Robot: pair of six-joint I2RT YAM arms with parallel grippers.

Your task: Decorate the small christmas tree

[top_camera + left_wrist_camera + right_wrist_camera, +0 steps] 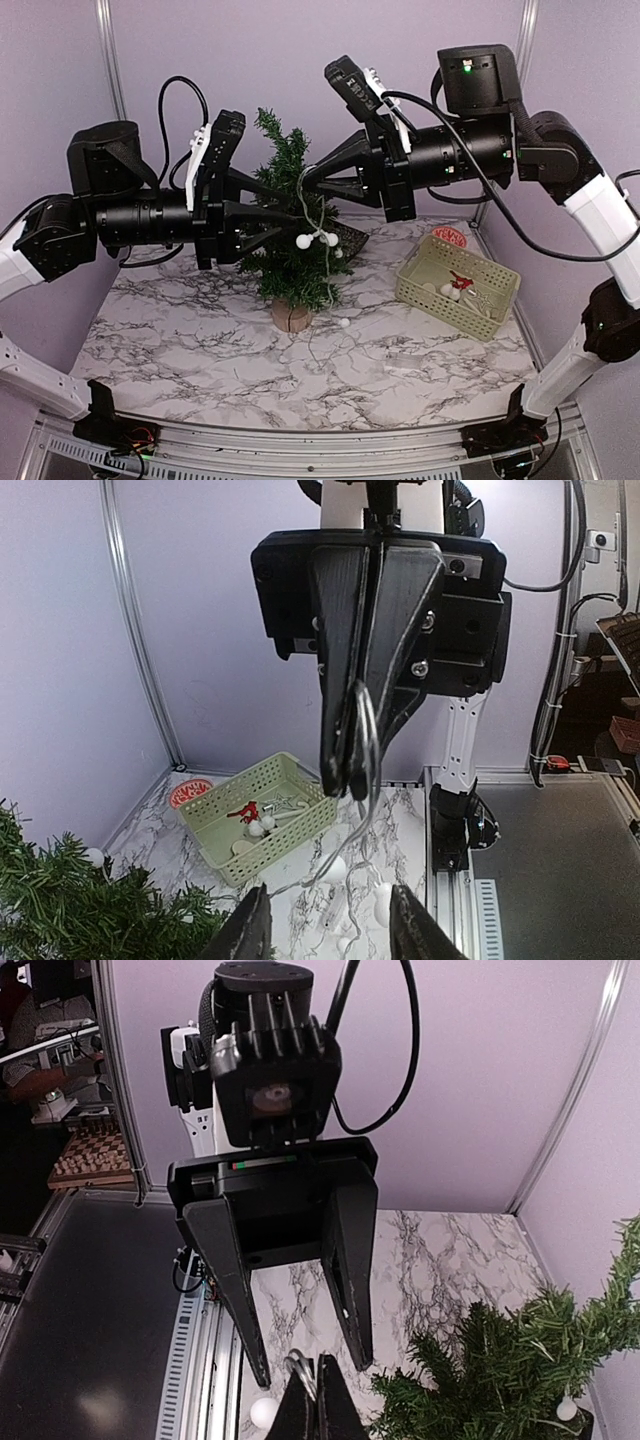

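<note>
Small tree (292, 275) stands upright near the middle of the marble bench (400, 370) on its round wooden base (291, 317).

Right gripper (308, 178) comes in from 2 o'clock and stops at the upper branches, about level with the top third of the tree. Its jaws are pressed together on a thin wire loop (368, 730). From that tip a light string (304, 241) hangs down the front of the tree. Small white bulbs dangle among the lower branches, and one lies on the bench at 3 o'clock from the base.

Left gripper (330, 910) reaches in from 9 o'clock, its fingers lying across the middle of the tree in the top view. Its jaws stand partly open and hold nothing. In the right wrist view its two fingers (350, 1280) flank the pinched loop without touching it. In the left wrist view the foliage sits low at 8 o'clock.

Pale green basket (440, 312) sits at 3 o'clock from the tree, well apart, with a few small ornaments inside.
</note>
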